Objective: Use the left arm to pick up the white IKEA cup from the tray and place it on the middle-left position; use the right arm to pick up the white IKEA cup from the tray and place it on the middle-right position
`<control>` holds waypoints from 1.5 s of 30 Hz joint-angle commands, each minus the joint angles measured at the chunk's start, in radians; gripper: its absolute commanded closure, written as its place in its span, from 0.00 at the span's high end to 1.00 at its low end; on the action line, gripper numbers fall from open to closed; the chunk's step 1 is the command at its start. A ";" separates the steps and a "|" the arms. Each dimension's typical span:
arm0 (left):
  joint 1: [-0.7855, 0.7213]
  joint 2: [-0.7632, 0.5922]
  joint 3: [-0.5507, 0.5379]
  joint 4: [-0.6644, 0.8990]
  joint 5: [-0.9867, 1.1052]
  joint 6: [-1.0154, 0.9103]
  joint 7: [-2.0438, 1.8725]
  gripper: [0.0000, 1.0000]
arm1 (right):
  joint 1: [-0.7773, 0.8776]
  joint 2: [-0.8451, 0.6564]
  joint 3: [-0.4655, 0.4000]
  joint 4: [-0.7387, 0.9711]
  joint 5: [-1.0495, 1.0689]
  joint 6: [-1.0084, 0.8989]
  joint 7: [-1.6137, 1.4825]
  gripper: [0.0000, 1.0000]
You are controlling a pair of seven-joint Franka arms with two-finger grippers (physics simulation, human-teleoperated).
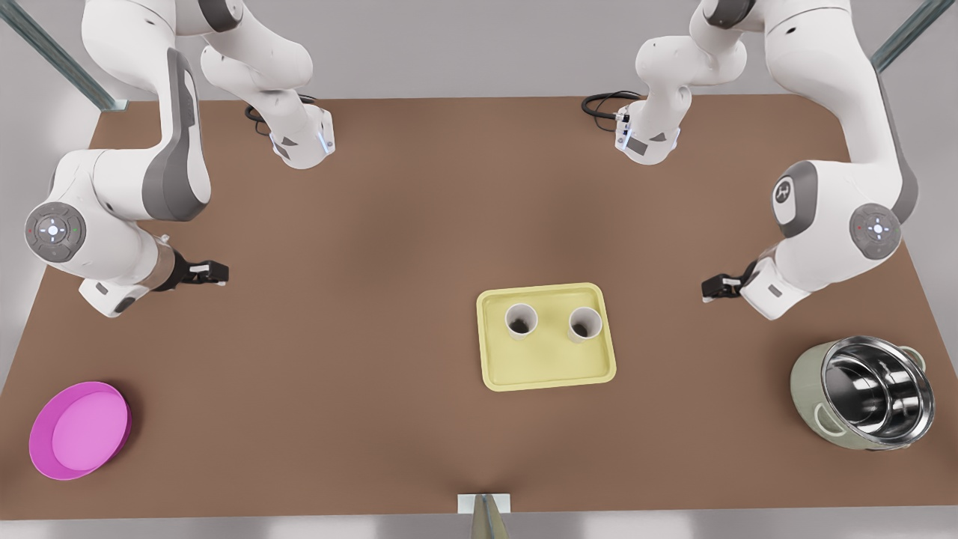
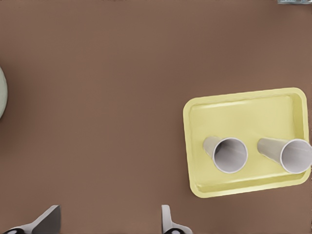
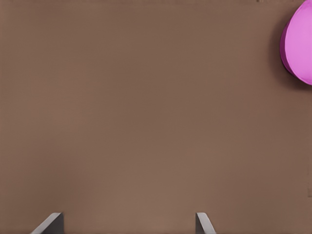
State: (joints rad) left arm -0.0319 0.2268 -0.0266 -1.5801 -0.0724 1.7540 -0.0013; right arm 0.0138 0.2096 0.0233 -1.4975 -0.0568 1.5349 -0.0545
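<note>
While both arms hang back at the sides of the brown tabletop (image 1: 389, 224), two white cylindrical cups stand upright side by side in the pale yellow rectangular tray with rounded corners (image 1: 546, 370). The first cup (image 1: 522, 320) is on the front view's left and the second cup (image 1: 584, 324) on its right. Each has its long axis vertical and its open mouth facing up. They sit apart from one another, in the half of the tray nearer the arms' bases. The tray lies flat slightly toward the front view's right of the table's centre, its long side running across the front view.

The left arm, at the front view's right, is folded at the elbow. Its small black left gripper (image 1: 720, 286) points toward the tray from well apart, between the tray and the pale green pot with a shiny steel interior (image 1: 861, 393). In the left wrist view that gripper (image 2: 108, 217) has its fingers spread wide with nothing between them, above bare table. The tray (image 2: 243, 109) and both cups (image 2: 230, 154) (image 2: 296, 156) lie off to one side.

The right arm, at the front view's left, mirrors the pose. Its right gripper (image 1: 212, 272) is aimed inward, far from the tray and near the round pink dish (image 1: 78, 430). The right wrist view shows this gripper (image 3: 129, 219) likewise spread wide and empty over plain tabletop, the pink dish (image 3: 300, 41) at the corner.
</note>
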 commanded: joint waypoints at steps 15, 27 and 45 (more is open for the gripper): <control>-0.069 0.085 -0.006 0.008 0.059 0.088 0.023 1.00 | 0.469 0.343 0.041 0.085 0.118 0.399 0.536 1.00; -0.075 0.085 -0.006 0.006 0.054 0.088 0.017 1.00 | 0.649 0.646 0.041 0.329 0.114 0.786 0.802 1.00; -0.072 0.092 -0.004 0.029 0.006 0.087 0.021 1.00 | 0.712 0.801 0.055 0.372 0.120 0.907 0.755 0.53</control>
State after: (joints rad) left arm -0.1051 0.3134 -0.0277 -1.5577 -0.0564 1.8396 0.0152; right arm 0.7260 1.0112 0.0770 -1.1262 0.0644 2.4135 0.5932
